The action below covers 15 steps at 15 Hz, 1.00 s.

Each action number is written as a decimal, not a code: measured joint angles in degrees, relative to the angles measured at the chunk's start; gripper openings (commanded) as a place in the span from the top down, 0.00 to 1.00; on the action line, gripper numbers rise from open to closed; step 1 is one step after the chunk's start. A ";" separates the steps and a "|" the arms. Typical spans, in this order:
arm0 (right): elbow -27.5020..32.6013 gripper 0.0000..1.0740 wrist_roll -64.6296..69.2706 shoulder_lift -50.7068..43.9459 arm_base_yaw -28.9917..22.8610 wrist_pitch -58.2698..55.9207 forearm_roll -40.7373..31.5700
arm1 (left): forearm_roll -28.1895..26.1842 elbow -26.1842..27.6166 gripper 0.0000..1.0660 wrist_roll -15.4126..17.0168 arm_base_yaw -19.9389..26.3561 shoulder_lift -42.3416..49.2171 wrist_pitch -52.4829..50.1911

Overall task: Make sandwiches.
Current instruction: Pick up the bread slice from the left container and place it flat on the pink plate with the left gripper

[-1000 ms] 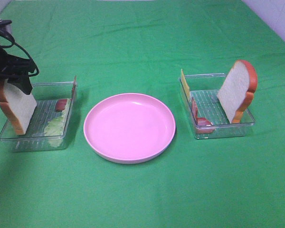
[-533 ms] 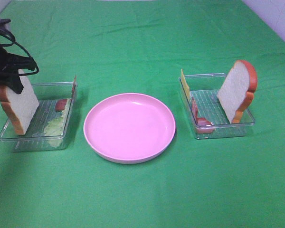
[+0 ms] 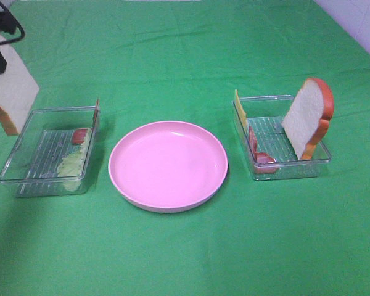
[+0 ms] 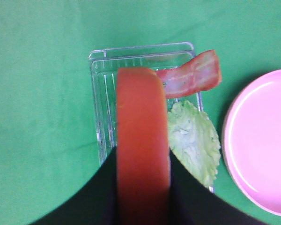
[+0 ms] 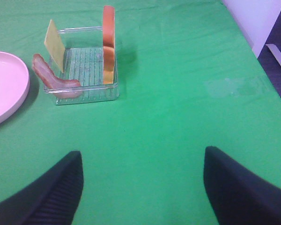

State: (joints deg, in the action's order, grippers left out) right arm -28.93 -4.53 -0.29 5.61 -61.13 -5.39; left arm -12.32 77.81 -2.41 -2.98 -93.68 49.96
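Left jaws clenched on 1 bread slice [image 3: 12,86], held above left tray [image 3: 46,187]; right jaws spread, empty. Step: fetching base slice. Next: across to plate [image 3: 166,163], laid flat.

We see bright, even, diffuse light across the green cloth [image 3: 185,55], leaving only a faint soft shadow beside the pink plate [image 3: 168,165]. In the left wrist view the close bread slice [image 4: 143,150] is blurred, out of focus.
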 measured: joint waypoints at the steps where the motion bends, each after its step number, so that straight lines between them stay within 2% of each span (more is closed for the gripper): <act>1: 0.00 0.36 0.00 0.00 0.00 0.00 0.00 | -0.29 0.00 1.00 0.00 0.00 1.78 0.57; 3: 0.00 0.36 0.00 0.00 0.00 0.00 0.00 | -2.86 0.00 1.00 0.06 0.00 7.10 1.78; 5: 0.00 0.36 0.00 0.00 0.00 0.00 0.00 | -11.92 0.00 1.00 -1.26 0.00 9.63 3.15; 6: 0.00 0.36 0.00 0.00 0.00 0.00 0.00 | -17.13 0.00 1.00 -3.72 0.00 9.51 4.24; 8: 0.00 0.36 0.00 0.00 0.00 0.00 0.00 | -29.56 0.00 1.00 -11.06 0.00 7.45 6.07; 9: 0.00 0.36 0.00 0.00 0.00 0.00 0.00 | -38.04 0.00 1.00 -15.87 -1.03 4.35 6.36; 12: 0.00 0.36 0.00 0.00 0.00 0.00 0.00 | -42.34 0.00 1.00 -19.71 -5.79 -0.52 4.93; 15: 0.00 0.36 0.00 0.00 0.00 0.00 0.00 | -43.32 0.00 1.00 -20.45 -13.69 -8.65 0.63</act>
State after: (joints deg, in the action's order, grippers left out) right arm -28.93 -4.53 -0.29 5.61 -61.13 -5.39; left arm -55.63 77.81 -22.86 -16.67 -102.33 50.59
